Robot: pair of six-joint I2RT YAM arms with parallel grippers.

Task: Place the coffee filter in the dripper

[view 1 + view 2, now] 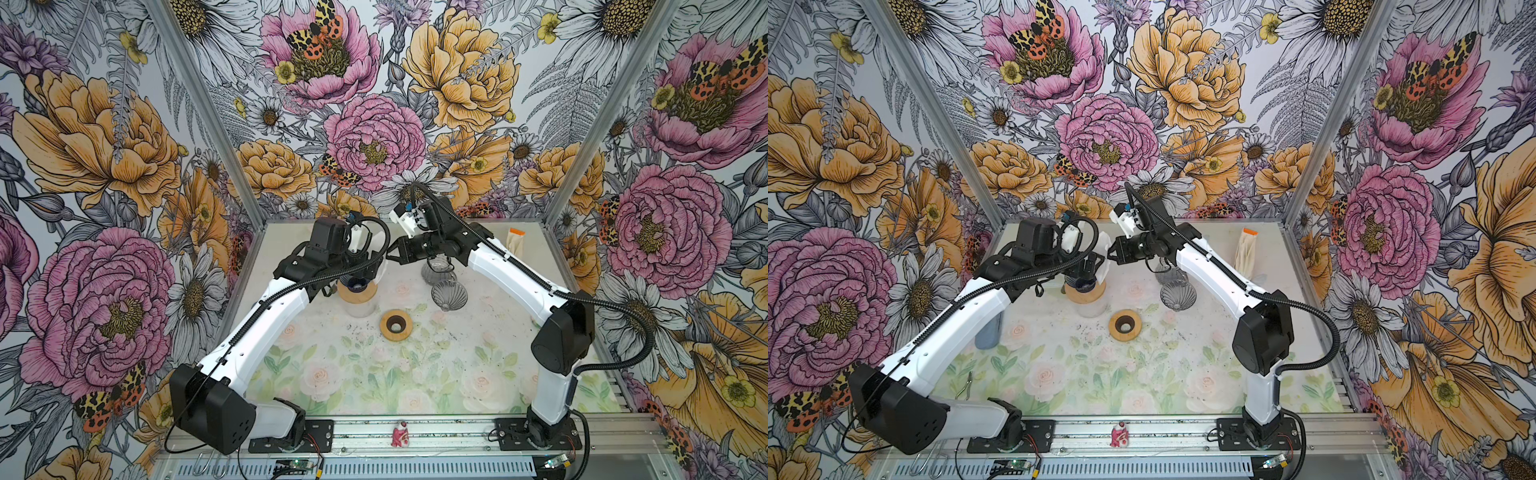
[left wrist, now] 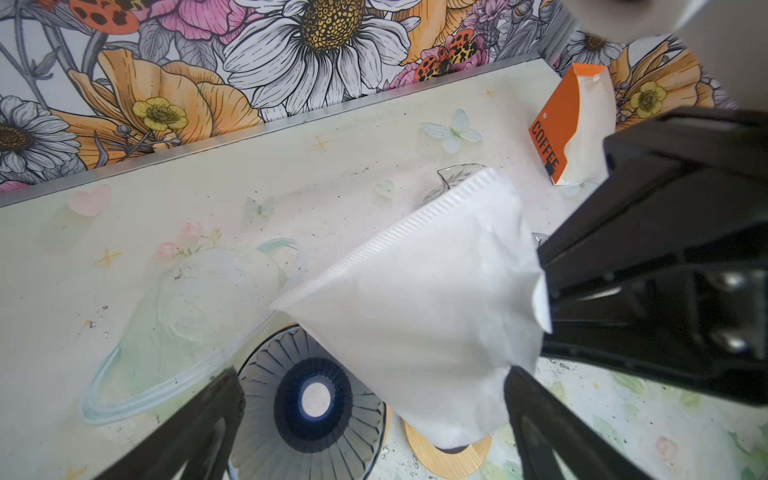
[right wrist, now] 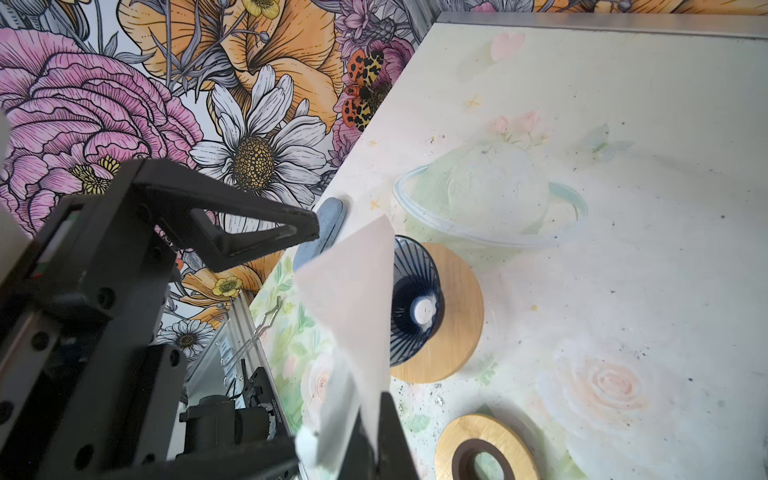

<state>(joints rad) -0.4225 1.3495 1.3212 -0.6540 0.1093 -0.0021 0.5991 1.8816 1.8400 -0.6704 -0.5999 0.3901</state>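
Note:
My right gripper (image 1: 390, 253) (image 1: 1111, 253) (image 3: 376, 411) is shut on one edge of the white paper coffee filter (image 2: 424, 299) (image 3: 353, 299) (image 1: 1103, 249). It holds the filter in the air, tilted, just above and beside the dripper. The dripper (image 2: 309, 399) (image 3: 415, 303) (image 1: 358, 286) is dark blue ribbed glass in a wooden collar on a clear carafe. My left gripper (image 2: 372, 374) (image 1: 1087, 269) stands open over the dripper. The filter's lower part hangs between the left fingers, close to one of them; I cannot tell whether they touch.
Two grey glass drippers (image 1: 449, 295) (image 1: 436, 270) stand under the right arm. A loose wooden ring (image 1: 398, 325) (image 3: 484, 449) lies mid-table. An orange pack of filters (image 1: 516, 243) (image 2: 573, 124) stands at the back right. A blue-grey object (image 1: 988, 332) lies by the left arm.

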